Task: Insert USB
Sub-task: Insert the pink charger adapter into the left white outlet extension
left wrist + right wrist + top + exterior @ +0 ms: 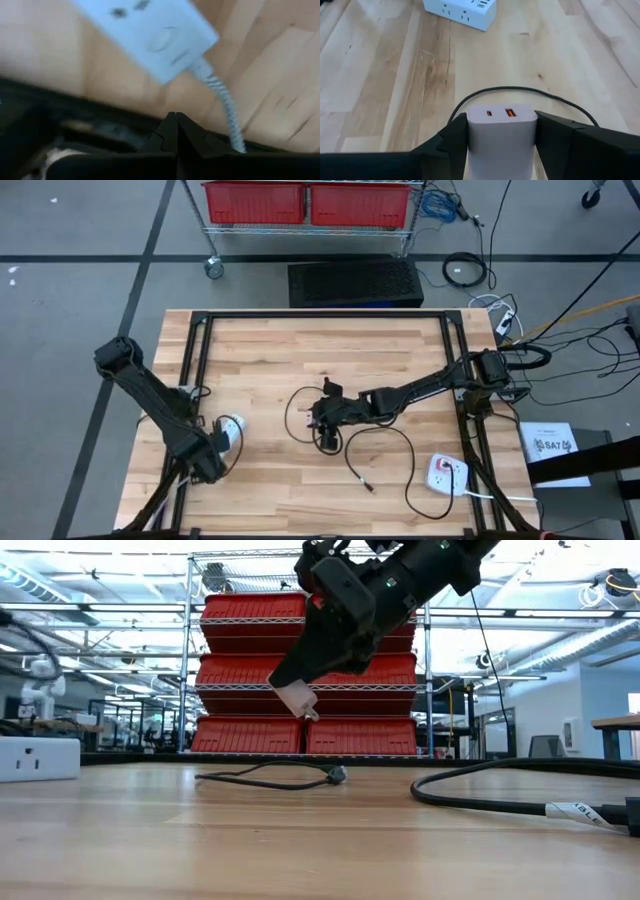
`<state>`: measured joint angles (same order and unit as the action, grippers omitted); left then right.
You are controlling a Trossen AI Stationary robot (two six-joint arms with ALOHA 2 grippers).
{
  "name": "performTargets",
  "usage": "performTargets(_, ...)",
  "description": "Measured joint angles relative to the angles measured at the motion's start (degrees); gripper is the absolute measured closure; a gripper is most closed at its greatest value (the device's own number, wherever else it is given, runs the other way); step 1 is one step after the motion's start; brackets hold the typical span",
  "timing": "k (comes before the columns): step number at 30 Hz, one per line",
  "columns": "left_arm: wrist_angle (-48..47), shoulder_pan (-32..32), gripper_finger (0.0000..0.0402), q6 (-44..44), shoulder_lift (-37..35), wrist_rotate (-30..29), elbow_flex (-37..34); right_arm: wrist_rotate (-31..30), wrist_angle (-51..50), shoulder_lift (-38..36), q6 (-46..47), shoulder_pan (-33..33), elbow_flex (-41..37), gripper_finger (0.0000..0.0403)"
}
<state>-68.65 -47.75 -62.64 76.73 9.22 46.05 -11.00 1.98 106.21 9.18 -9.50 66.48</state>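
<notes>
A: Where was the right gripper at that moment?

B: Over the middle of the wooden table, raised clear of the surface. Its jaws were clamped on a white charger block, one finger on each side. The block's end face pointed back toward the wrist and carried two ports, a small one and an orange one beside it.

A: And the cable?

B: A black cable lay loose on the table, looping under and around the gripper. Its free plug end rested on the wood nearer the front edge, apart from the charger. From the low view another stretch of it curved across the table with a small plug lying flat.

A: Anything else on the table?

B: A white power strip lay flat a way ahead of the charger, its sockets facing up. A second white power unit sat near the front right corner.

A: The left arm?

B: The left gripper was down at the front left edge of the table, jaws closed on nothing, just beside the white power strip with a braided cord.
</notes>
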Motion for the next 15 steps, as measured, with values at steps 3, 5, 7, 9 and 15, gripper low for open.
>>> performTargets(3,7.30,-0.17,0.0400,-0.62,0.00,1.19,-3.75,0.00,-0.05,0.00,-0.01,0.00,0.00,0.0243)
performTargets(5,11.70,-0.19,0.0400,-1.54,0.00,0.60,-5.74,-0.02,-0.05,0.00,-0.01,-0.11,0.00,0.0243)
performTargets(7,15.20,-0.18,0.0400,-1.80,0.00,-0.90,-7.08,-1.31,-0.07,0.00,-0.01,-0.30,0.00,0.0243)
performTargets(9,19.37,-0.28,0.0400,-2.73,0.00,-3.61,-8.45,-2.53,-0.09,0.00,-0.27,-0.44,0.00,0.0243)
performTargets(15,31.13,0.13,0.0400,-3.09,0.04,-12.30,-12.35,-2.65,0.13,0.00,0.03,-0.74,0.00,0.0243)
